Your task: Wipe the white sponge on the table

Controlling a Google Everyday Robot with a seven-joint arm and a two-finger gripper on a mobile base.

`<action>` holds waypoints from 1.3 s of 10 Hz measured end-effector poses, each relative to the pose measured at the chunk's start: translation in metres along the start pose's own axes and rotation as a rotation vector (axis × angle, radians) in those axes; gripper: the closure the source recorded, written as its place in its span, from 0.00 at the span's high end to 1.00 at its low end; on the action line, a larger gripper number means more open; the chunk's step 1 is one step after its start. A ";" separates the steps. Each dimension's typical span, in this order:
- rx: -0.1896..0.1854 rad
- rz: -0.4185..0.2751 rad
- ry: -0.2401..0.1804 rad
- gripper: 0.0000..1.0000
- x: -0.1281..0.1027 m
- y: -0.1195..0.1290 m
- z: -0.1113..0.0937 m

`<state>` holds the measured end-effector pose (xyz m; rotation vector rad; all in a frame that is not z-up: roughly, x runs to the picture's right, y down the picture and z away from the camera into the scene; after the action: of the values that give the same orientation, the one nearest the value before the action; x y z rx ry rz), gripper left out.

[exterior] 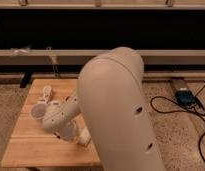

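The table has a light tan plank top and stands at the lower left. My big white arm fills the middle and reaches down over the table. Its rounded wrist joint sits low over the table's middle. My gripper points down and right, close to the tabletop near the front right. A small off-white block, which looks like the white sponge, shows at the gripper's tip on the table. I cannot tell whether it is held.
A white cup stands on the table's left part, right beside the wrist joint. A small pale object lies behind it near the back edge. Cables and a blue box lie on the floor at right. A dark wall with rails runs behind.
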<state>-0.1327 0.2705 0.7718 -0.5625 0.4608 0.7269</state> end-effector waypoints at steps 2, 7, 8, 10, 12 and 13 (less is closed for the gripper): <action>-0.001 0.062 0.014 0.00 0.000 -0.025 0.005; -0.022 0.137 -0.034 0.00 -0.004 -0.049 -0.007; -0.021 0.128 -0.049 0.00 -0.008 -0.048 -0.010; -0.021 0.107 -0.071 0.00 -0.015 -0.042 -0.016; -0.022 0.040 -0.112 0.00 -0.025 -0.023 -0.028; -0.022 0.013 -0.125 0.00 -0.027 -0.014 -0.033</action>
<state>-0.1466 0.2281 0.7668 -0.5320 0.3405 0.7754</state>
